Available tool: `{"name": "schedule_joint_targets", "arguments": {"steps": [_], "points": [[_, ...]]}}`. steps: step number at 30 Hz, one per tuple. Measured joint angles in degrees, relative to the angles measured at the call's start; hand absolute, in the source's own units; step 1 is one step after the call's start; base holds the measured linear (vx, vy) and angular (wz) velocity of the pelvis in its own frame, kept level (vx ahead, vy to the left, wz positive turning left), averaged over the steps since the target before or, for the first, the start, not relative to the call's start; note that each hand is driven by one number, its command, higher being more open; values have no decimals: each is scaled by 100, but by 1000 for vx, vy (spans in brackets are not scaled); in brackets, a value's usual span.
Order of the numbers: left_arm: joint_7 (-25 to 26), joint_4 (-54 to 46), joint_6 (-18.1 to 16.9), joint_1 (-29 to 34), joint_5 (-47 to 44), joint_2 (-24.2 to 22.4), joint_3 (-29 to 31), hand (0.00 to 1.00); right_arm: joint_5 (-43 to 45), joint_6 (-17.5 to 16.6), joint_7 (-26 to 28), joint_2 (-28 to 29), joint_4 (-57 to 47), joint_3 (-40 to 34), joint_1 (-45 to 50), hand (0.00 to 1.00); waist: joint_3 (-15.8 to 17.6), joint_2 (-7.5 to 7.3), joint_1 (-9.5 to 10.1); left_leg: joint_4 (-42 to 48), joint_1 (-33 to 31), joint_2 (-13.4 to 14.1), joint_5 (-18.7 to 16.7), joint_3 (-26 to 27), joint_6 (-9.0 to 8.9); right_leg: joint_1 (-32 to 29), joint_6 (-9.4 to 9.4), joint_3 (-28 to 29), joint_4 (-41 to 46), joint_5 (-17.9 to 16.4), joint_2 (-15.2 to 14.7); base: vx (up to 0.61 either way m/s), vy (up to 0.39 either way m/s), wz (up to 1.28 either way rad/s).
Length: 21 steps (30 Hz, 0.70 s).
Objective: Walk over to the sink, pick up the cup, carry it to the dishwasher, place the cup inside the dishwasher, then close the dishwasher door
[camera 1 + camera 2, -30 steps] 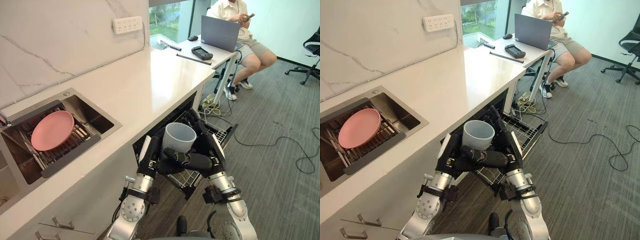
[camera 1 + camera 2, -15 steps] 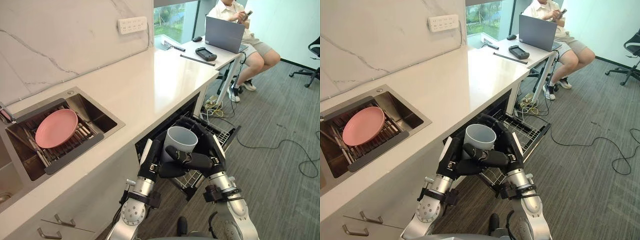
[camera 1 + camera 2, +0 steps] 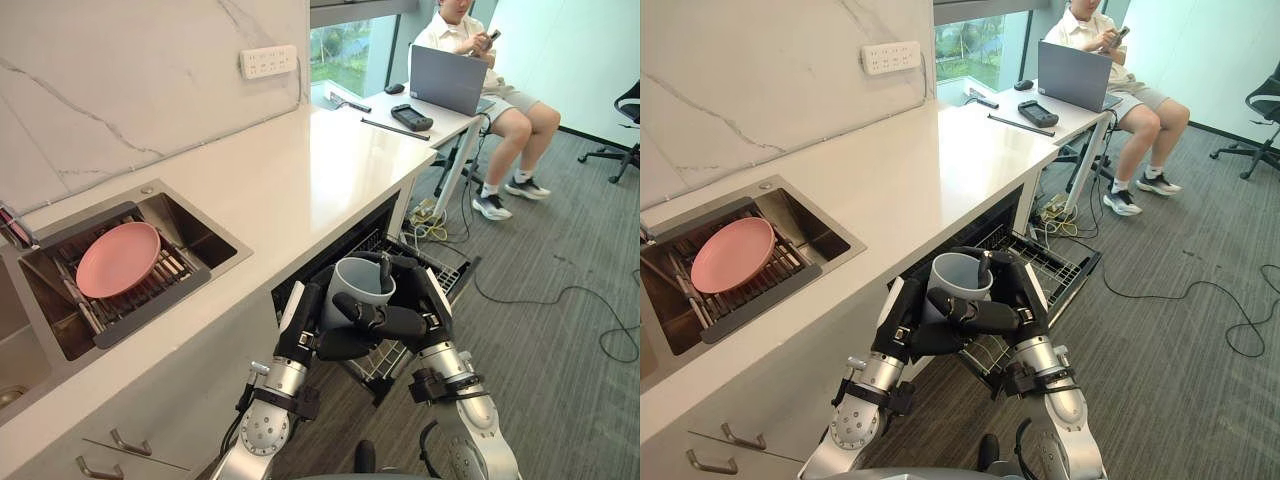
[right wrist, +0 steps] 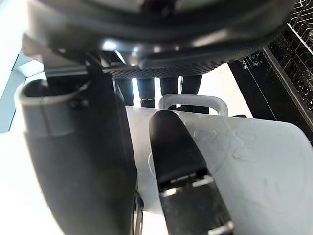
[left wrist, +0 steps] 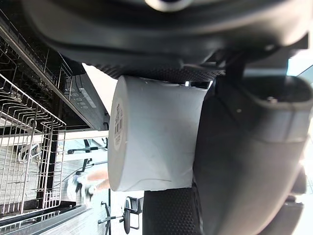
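As I view it, left hand [image 3: 303,320] and right hand [image 3: 425,305] both have fingers curled round the upright cup [image 3: 352,285]; rack [image 3: 1055,262] lies past the fingertips.

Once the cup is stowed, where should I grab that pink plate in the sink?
Take the pink plate by its rim, coming down from above. It lies face up, almost flat on the dark rack in the sink, so only the thin rim offers a pinch; the sink walls likely block a sideways approach.
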Motion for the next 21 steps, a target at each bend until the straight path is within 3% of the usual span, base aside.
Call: {"name": "schedule_joint_targets", "arguments": {"steps": [12,21], "points": [[20,-218,0,117,51,-4,125,100,-1,-28,-8,15,-63,-41,-52,0,0,-1,18,-2,-14,2,-1,-1,0,-11,15,-3,0,-12,0,0,0,0],[-317,-222,-55,154,-16,-51,268,100,-51,-27,202,37,-63,-229,-50,0,3,-3,29,-10,-22,5,-1,-11,1,-15,29,-18,1,-26,2,0,0,0]]}}
